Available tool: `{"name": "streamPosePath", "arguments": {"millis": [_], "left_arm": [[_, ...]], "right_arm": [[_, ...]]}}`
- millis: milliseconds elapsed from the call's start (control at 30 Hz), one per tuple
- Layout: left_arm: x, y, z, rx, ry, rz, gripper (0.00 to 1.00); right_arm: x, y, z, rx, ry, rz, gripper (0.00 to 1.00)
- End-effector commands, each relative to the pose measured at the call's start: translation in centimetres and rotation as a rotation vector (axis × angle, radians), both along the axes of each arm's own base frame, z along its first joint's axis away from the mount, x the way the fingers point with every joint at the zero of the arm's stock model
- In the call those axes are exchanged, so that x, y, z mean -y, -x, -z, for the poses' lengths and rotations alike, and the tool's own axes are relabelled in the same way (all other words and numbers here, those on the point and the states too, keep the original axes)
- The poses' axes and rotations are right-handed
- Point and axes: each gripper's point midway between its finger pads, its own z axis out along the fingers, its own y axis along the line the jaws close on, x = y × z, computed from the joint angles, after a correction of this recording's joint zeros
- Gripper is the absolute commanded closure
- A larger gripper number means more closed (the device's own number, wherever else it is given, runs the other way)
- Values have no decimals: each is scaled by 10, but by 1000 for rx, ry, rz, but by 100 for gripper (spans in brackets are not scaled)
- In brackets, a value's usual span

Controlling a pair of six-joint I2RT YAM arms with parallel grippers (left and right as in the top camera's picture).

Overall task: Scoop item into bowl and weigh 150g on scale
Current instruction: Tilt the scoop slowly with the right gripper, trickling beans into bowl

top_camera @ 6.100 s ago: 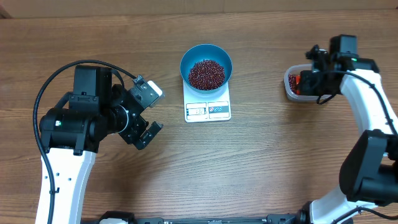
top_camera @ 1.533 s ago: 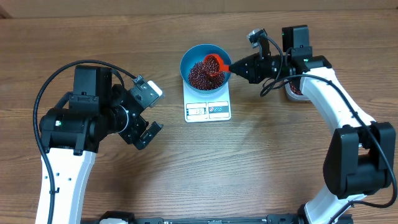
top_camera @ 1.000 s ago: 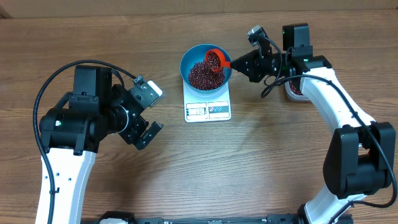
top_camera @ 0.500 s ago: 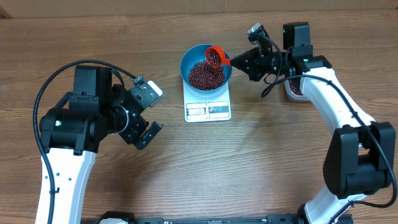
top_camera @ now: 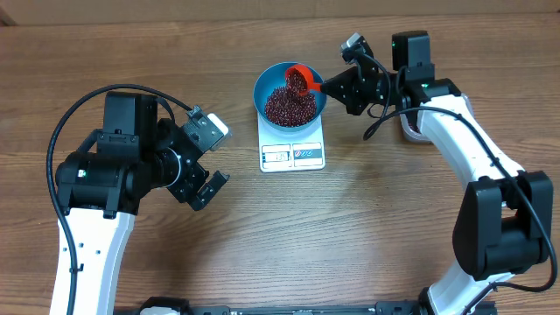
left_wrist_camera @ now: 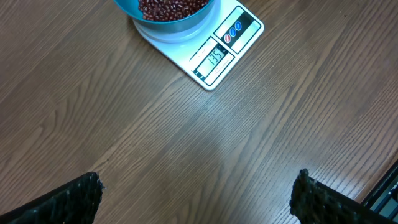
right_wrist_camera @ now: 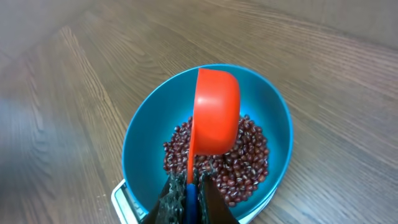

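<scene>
Tipping stage: right gripper (top_camera: 336, 85) clamped on red scoop (top_camera: 300, 77), tilted over bowl (top_camera: 258, 91) on scale (top_camera: 293, 155); beans (top_camera: 287, 107) piled inside. Left gripper (top_camera: 217, 158) wide open, idle. Remaining: check the display, top up if short

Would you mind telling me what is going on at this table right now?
The robot is weighing out beans. Its right hand is shut on the handle of a red scoop and holds it tipped over the blue bowl. The bowl sits on the white scale and has a pile of beans in it. The left hand is open and empty, off to the side over the table.
</scene>
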Motion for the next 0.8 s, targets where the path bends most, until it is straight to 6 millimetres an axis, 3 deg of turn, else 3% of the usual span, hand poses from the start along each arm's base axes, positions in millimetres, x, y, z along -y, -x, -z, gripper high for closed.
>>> {"name": "streamPosePath", "arguments": {"millis": [0,767], "left_arm": [[1,0,2,-11,3,-6,1],[1,0,2,-10,3,-6,0]], "right_arm": [[-8,1,-8,11,-28,-29,96],[-10,3,-4,-7,-15,-25,96]]}}
